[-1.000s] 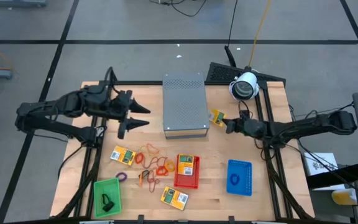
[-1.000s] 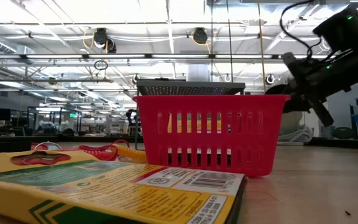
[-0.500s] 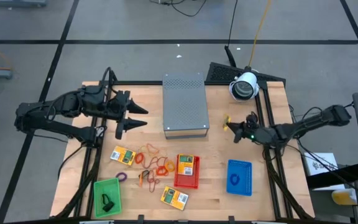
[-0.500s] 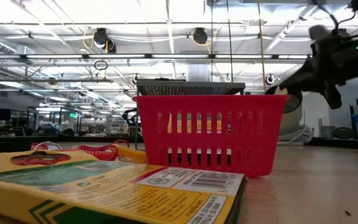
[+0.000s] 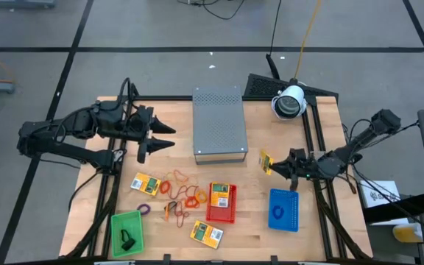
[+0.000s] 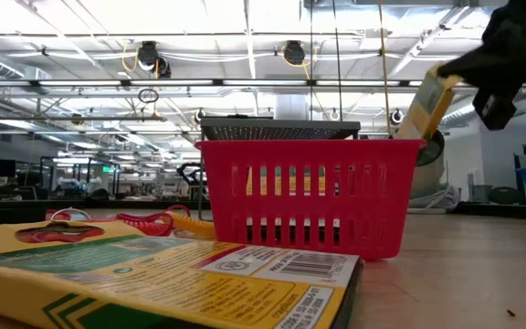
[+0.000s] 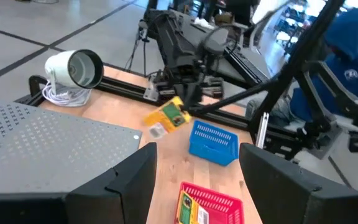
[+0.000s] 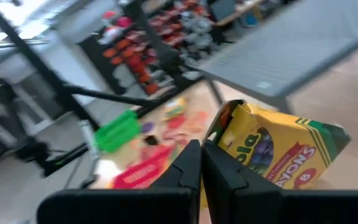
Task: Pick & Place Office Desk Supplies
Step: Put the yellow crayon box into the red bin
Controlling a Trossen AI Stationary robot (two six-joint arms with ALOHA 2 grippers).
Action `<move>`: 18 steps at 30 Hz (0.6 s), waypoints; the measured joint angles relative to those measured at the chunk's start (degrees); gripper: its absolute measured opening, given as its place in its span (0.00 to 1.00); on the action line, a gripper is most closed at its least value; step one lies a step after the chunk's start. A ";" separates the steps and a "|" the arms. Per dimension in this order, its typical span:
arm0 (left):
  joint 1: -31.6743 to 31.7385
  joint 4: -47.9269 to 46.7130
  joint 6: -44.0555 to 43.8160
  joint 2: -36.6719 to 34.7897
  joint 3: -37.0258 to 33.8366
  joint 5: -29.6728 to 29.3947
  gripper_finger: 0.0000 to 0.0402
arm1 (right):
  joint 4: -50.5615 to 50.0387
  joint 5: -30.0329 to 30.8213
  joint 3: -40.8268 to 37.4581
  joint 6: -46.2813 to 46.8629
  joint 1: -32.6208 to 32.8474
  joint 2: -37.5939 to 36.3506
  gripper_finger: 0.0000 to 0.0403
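Wooden table, largest item first: grey perforated metal box at centre back, nothing on it. Red mesh tray holds one yellow-and-green crayon packet. Blue mesh tray holds a blue rubber-band loop. Green mesh tray holds a small dark clip.

Left gripper hovers beside the box, fingers spread, holding nothing; it waits.

Right gripper is pressed together on a flat yellow crayon packet, held clear of the table between the box and the blue tray.

Not yet sorted: two crayon packets, one at the left and one at the front; a cluster of orange and red rubber-band loops; a purple loop.

Judgement: roughly a third done. Held packet likely belongs in the red tray.
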 joint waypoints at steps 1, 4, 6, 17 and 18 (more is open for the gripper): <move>0.00 0.35 -0.34 0.01 0.00 -0.25 0.60 | 1.70 -0.02 0.00 -1.52 0.99 0.02 0.00; 0.00 1.82 -0.65 0.00 -0.01 -0.38 0.60 | 8.38 -0.01 0.02 -7.14 3.69 0.24 0.00; 0.00 2.76 -0.81 0.00 -0.01 -0.38 0.60 | 13.17 -0.04 0.06 -10.99 5.02 0.88 0.00; 0.00 6.23 -1.92 0.00 -0.02 -0.49 0.60 | 34.69 -0.02 0.09 -16.47 6.63 11.91 0.00; 0.00 6.69 -1.91 0.00 -0.02 -0.53 0.60 | 36.87 -0.03 0.09 -16.47 6.63 13.57 0.00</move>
